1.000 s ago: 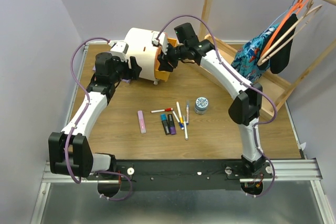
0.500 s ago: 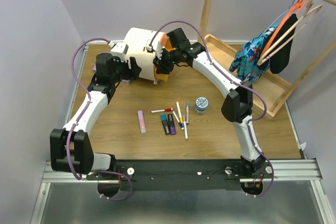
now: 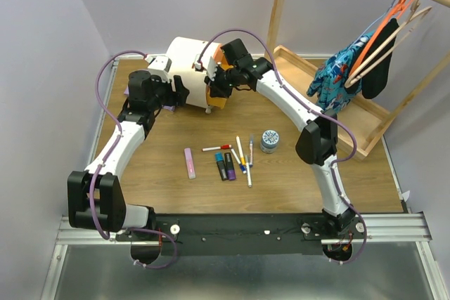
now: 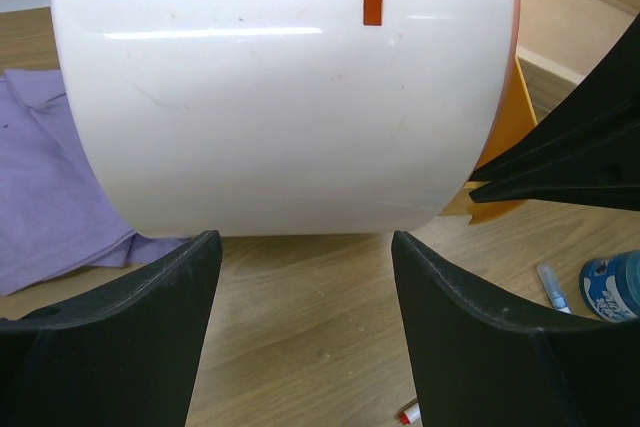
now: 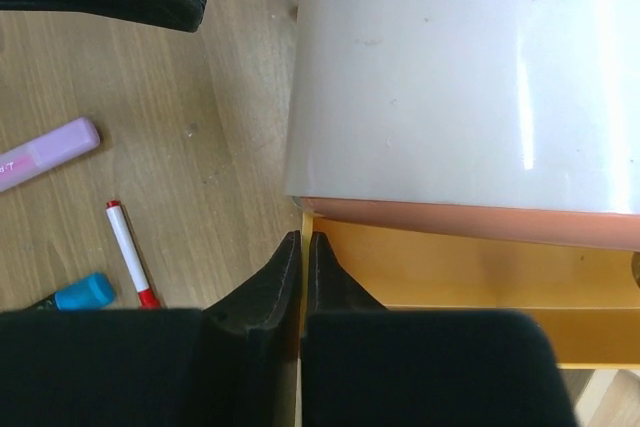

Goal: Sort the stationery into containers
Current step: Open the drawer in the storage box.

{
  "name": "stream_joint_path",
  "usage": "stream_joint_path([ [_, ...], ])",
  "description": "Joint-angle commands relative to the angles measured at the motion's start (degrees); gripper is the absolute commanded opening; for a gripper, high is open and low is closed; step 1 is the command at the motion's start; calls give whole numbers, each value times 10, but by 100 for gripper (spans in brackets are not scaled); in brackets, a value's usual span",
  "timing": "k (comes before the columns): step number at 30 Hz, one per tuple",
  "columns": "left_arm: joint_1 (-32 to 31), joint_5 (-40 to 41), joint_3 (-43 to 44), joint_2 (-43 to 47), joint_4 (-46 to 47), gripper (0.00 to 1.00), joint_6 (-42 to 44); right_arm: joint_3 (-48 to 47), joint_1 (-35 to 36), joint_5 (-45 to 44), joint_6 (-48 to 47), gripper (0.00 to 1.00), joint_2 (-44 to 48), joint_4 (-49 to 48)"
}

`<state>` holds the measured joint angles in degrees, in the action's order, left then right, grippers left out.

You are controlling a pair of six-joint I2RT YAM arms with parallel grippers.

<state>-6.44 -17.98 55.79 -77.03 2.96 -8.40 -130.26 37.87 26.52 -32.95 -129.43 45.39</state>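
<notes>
Orange drawer (image 5: 450,267) in right tool (image 5: 303,240)

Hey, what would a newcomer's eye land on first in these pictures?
The cream-white chest at the back left, where the right jaws pinch the wall of its pulled-out orange drawer. Then the loose pens and markers in the middle, and the blue patterned garment hanging at right.

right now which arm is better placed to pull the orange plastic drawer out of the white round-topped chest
Right: the right gripper pinches a wall of the orange plastic drawer; the left gripper stands open on the opposite side of the white round-topped chest.
</notes>
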Motion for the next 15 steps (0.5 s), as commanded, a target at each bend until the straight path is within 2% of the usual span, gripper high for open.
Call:
stream_joint_path([
  [1, 3, 15, -7, -6, 21, 78, -6, -12, 5, -32, 25, 5, -8, 27],
  [4, 3, 15, -8, -9, 22, 78, -6, 0, 5, -46, 51, 2, 0, 21],
  [15, 3, 15, -2, -15, 29, 78, -11, 33, 8, -75, 63, 1, 19, 21],
])
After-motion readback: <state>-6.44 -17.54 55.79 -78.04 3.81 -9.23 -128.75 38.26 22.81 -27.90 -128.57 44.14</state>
